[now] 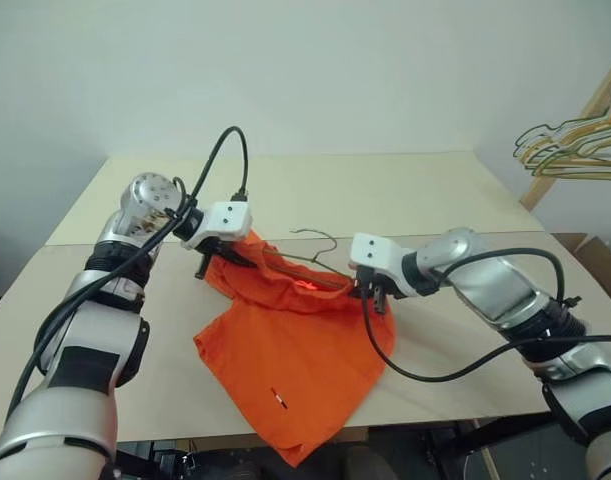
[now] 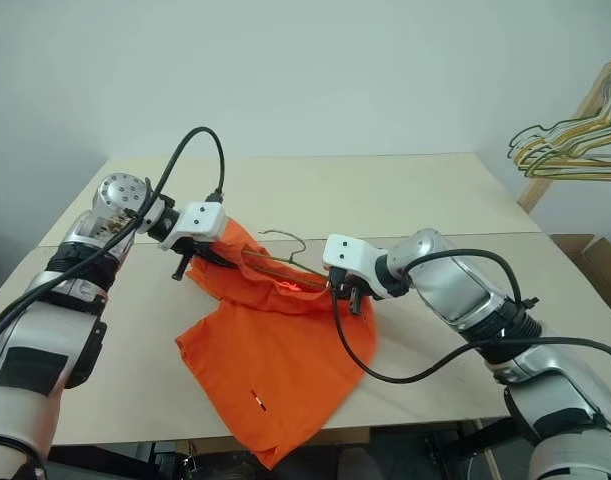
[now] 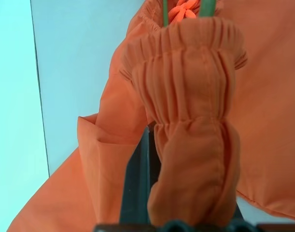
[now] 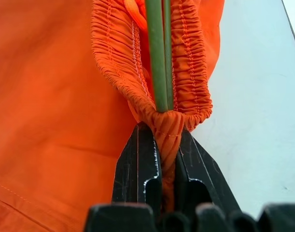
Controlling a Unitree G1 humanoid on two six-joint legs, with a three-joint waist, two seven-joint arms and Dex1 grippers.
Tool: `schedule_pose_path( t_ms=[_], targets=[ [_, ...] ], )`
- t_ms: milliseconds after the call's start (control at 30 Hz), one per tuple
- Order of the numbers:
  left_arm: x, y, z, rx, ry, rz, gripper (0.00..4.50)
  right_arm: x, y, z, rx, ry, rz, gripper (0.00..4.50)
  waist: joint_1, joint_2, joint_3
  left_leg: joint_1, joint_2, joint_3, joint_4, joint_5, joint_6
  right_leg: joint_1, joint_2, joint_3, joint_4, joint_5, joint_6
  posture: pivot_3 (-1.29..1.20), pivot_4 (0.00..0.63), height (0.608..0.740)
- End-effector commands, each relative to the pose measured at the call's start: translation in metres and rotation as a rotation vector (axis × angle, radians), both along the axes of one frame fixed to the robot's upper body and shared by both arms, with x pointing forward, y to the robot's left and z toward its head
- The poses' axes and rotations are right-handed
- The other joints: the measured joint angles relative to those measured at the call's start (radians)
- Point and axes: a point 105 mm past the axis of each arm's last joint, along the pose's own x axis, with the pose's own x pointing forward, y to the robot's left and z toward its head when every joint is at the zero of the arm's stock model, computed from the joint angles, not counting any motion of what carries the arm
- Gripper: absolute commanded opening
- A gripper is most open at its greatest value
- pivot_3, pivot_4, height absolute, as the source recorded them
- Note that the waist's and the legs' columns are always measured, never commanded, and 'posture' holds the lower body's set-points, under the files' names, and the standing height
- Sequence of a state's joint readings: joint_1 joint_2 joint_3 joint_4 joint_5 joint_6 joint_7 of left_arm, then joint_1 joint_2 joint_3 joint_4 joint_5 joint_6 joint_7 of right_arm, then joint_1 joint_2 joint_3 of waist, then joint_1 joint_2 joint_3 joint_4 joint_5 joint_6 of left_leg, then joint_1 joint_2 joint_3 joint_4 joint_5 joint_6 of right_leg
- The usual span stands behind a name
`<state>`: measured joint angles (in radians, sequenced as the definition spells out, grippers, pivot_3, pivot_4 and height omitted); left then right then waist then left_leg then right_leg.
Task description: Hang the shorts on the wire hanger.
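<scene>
shorts [image 1: 285,350]: 1 | wire hanger [image 1: 320,245]: 1 (inside waistband) | left gripper [image 1: 217,262], right gripper [image 1: 373,293]: both clamp waistband

Our arms are silver-grey metal shells with black joint bands. At each wrist sits a white boxy housing. A black cable loops from each housing back along the arm. Our left gripper [image 1: 201,268] and right gripper [image 4: 167,159] have black, wedge-shaped fingers [image 4: 137,164].
</scene>
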<state>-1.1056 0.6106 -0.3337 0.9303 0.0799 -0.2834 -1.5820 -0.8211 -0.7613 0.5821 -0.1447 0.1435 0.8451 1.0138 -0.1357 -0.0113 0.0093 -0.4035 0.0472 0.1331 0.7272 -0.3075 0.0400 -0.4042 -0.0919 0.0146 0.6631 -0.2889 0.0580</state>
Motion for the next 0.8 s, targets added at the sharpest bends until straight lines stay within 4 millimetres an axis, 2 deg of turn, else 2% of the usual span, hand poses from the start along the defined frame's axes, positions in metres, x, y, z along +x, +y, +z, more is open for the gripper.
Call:
schedule_pose_path(
  t_ms=[33,167,200,233,300,500,633,800],
  targets=[
    [0.002,-0.006,0.023,-0.068,-0.08,-0.03,0.0,0.003,-0.001,0.016,0.015,-0.045,0.016,0.04,-0.001,0.0,0.0,0.0,0.0,0.0,0.0,0.0,0.0,0.0,0.0,0.0,0.0,0.0,0.0,-0.14,0.0,0.74],
    [0.008,-0.015,0.043,-0.201,-0.119,-0.005,0.0,-0.008,-0.012,0.027,0.069,-0.029,0.006,0.04,0.001,0.0,0.0,-0.001,0.0,-0.001,0.0,0.0,0.0,0.0,0.0,-0.001,0.0,0.0,0.0,-0.15,0.0,0.74],
    [0.009,-0.017,0.051,-0.244,-0.109,0.003,0.57,-0.011,-0.016,0.029,0.088,-0.022,-0.01,0.04,0.003,0.0,0.0,-0.002,0.0,-0.002,0.0,0.0,0.0,0.0,-0.001,-0.002,0.0,0.0,0.0,-0.15,0.0,0.74],
    [0.008,-0.018,0.059,-0.279,-0.097,0.002,0.68,-0.016,-0.021,0.031,0.104,-0.013,-0.02,0.04,0.002,0.0,0.0,-0.003,-0.001,-0.003,0.001,0.0,0.0,0.0,-0.001,-0.002,-0.001,0.0,0.0,-0.15,0.0,0.74],
    [0.006,-0.019,0.071,-0.348,-0.082,-0.004,1.31,-0.024,-0.031,0.033,0.13,0.005,-0.061,0.04,0.002,0.0,0.0,-0.003,-0.001,-0.004,0.001,0.0,0.001,0.0,-0.001,-0.002,-0.001,0.0,0.0,-0.17,0.0,0.74],
    [0.003,-0.017,0.089,-0.451,-0.099,-0.006,3.2,-0.044,-0.063,0.028,0.186,0.04,-0.245,0.04,-0.008,0.0,0.0,-0.002,0.0,-0.006,0.001,0.0,0.0,0.001,0.0,-0.003,-0.001,0.0,0.0,-0.19,0.0,0.74],
    [0.012,-0.015,0.118,-0.611,-0.2,0.073,4.42,-0.064,-0.089,0.031,0.291,0.08,-0.444,0.04,-0.015,0.0,0.0,-0.002,-0.001,-0.007,0.001,0.0,0.0,0.001,0.0,-0.002,0.0,0.0,0.0,-0.21,0.0,0.74],
    [0.007,-0.021,0.134,-0.76,-0.167,0.08,4.42,-0.084,-0.117,0.036,0.413,0.104,-0.689,0.04,-0.019,0.0,0.0,-0.002,-0.001,-0.008,0.001,0.0,0.0,0.002,0.0,-0.002,0.0,0.0,0.0,-0.25,0.0,0.74]
  ],
)
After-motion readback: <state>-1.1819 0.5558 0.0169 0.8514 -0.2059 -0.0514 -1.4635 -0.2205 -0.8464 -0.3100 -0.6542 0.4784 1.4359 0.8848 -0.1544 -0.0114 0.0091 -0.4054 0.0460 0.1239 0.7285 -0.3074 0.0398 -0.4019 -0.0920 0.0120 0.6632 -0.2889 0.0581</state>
